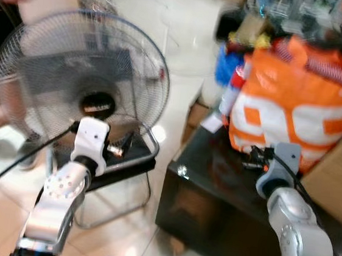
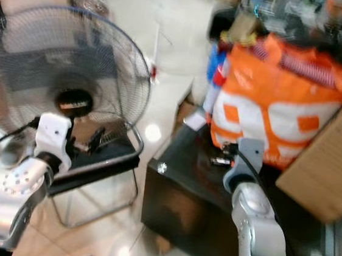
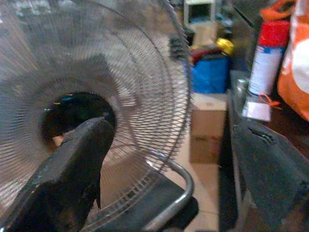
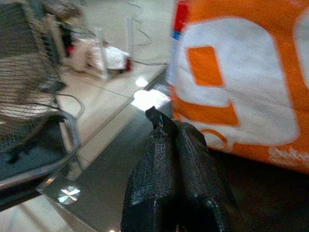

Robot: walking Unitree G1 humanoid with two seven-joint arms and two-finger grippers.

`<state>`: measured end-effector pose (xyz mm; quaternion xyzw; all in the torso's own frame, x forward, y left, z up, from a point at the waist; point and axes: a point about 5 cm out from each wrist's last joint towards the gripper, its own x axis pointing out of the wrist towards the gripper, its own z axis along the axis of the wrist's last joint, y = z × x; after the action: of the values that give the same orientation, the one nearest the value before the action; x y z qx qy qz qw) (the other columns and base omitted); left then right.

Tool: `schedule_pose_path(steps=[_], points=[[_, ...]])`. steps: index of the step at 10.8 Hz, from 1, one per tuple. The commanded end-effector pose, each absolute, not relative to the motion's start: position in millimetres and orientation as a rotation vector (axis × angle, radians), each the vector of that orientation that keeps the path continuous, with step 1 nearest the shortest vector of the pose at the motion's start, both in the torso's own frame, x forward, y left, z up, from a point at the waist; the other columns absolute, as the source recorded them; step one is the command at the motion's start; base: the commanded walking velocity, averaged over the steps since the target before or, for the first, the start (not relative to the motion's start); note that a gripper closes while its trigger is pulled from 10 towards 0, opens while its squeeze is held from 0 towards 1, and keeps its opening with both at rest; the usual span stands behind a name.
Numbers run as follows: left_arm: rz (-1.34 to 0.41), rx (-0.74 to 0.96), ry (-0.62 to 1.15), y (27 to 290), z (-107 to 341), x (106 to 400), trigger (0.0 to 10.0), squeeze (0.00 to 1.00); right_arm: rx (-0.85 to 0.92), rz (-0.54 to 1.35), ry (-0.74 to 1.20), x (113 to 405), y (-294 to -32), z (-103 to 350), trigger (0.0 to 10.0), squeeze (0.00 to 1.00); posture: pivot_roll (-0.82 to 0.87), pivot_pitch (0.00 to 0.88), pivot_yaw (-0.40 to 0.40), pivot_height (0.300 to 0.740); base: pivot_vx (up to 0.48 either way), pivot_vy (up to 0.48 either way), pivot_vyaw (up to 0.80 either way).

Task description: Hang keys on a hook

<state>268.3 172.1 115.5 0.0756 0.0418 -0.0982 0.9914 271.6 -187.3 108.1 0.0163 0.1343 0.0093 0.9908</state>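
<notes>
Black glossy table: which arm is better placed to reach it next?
Right. The right gripper, shut, hangs over the black glossy table beside the orange-and-white bag; the left gripper, open, faces the round wire-caged fan.

Keys (image 2: pixel 219 162): none could be seen on the glossy black table (image 2: pixel 179 168).
</notes>
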Motion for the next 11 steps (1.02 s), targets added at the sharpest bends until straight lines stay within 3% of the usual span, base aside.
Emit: schedule_pose_path(steps=[1, 4, 11], points=[[-0.195, 0.16, 0.091, 173.5, 114.1, 267.8, 10.0, 0.04, 0.025, 0.012, 0.264, 271.1, -189.4, 109.3, 10.0, 0.0, -0.05, 0.0, 0.001, 0.74, 0.0, 0.0, 0.0], [-0.2, 0.142, 0.095, 171.2, 113.6, 269.8, 10.0, 0.04, 0.021, 0.004, 0.268, 266.5, -191.3, 107.7, 10.0, 0.0, -0.07, 0.0, 0.014, 0.74, 0.0, 0.0, 0.0], [-0.201, 0.137, 0.099, 171.7, 113.6, 272.6, 10.0, 0.05, 0.001, 0.022, 0.267, 268.4, -187.7, 108.6, 10.0, 0.0, -0.07, 0.0, 0.022, 0.74, 0.0, 0.272, 0.0]])
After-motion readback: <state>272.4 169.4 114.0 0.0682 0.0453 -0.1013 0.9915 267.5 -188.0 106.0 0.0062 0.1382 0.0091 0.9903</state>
